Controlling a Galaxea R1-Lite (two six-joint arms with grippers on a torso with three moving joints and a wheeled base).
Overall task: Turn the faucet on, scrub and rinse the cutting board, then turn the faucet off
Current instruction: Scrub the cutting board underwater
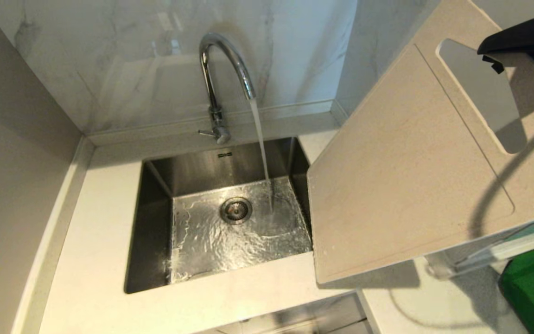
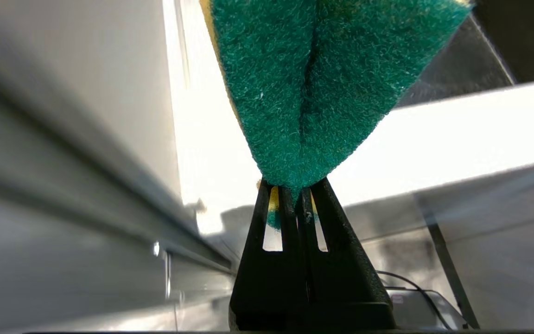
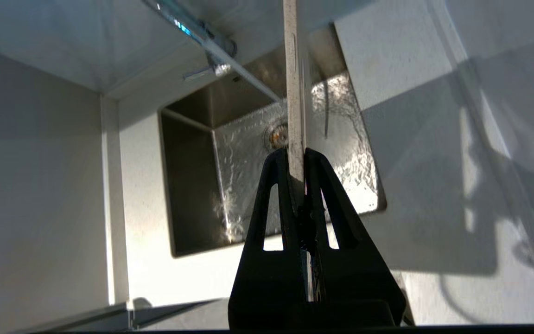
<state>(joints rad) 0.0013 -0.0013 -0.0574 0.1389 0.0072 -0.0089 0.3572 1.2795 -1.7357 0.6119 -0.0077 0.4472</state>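
Overhead, the white countertop (image 1: 95, 260) filled the lower left of the head view, with the steel sink (image 1: 155, 222) sunk into it at the centre of the frame. Water lay rippling over the sink floor around the round drain (image 1: 236, 209).

Next in size, the cutting board (image 1: 410, 176) took up the right side of the head view, held up off the counter and tilted, its lower left corner overlapping the sink's right edge in the picture. Its slot handle sat toward the upper right corner. The right gripper (image 1: 496, 60) came in from the upper right corner of the frame and pinched the board at that slot end; in the right wrist view the fingers (image 3: 276, 185) were pressed tight on the board's thin edge (image 3: 295, 93), one on either face.

At upper centre, the faucet (image 1: 223, 65) rose against the marble wall, its arched spout sending a steady stream down into the sink just right of the drain. Its small lever stuck out to the left near the base.

The left gripper (image 2: 295, 195) showed only in its own wrist view, fingers drawn together and clamped on a green scouring sponge (image 2: 322, 83) with a yellow backing, folded between them.
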